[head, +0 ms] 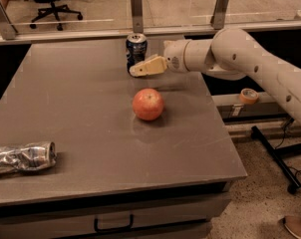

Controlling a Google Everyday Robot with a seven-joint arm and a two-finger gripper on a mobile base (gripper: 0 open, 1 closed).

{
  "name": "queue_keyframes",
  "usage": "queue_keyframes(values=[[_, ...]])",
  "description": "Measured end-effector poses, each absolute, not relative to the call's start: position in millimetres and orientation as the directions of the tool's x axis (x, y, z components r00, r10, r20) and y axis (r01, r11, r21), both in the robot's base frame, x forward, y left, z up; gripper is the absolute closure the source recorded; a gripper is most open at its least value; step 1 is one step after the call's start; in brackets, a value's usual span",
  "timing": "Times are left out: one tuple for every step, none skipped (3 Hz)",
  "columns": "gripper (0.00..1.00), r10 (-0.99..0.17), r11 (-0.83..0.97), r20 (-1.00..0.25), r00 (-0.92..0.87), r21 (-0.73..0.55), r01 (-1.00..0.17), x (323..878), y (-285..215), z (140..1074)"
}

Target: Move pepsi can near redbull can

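The pepsi can (136, 50), dark blue with a silver top, stands upright at the far middle of the grey table (80, 113). The redbull can (22, 157), silver and crumpled, lies on its side at the near left edge. My gripper (138, 70) comes in from the right on the white arm (240, 59), and its cream fingertips reach across the lower part of the pepsi can, close to it. It holds nothing that I can see.
A red apple (148, 104) sits in the middle of the table, between the two cans and just near of the gripper. A glass barrier with metal posts (136, 4) runs along the table's far edge. A tape roll (248, 95) lies on a lower ledge at the right.
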State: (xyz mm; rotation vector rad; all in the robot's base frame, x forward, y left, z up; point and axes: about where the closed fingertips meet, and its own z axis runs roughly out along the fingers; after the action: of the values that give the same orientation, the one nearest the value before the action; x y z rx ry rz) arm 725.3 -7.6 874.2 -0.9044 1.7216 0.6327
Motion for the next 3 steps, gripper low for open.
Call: queue_keyframes(values=[[0.17,-0.245,0.533,-0.960,-0.134,-0.018,-0.846,740,18,879],[0.41,-0.232,0.485,-0.968,-0.092,-0.033,-0.874,746,39,888],[0.64,-0.220,0.450,-0.973,-0.067,-0.040,-0.892,746,48,899]])
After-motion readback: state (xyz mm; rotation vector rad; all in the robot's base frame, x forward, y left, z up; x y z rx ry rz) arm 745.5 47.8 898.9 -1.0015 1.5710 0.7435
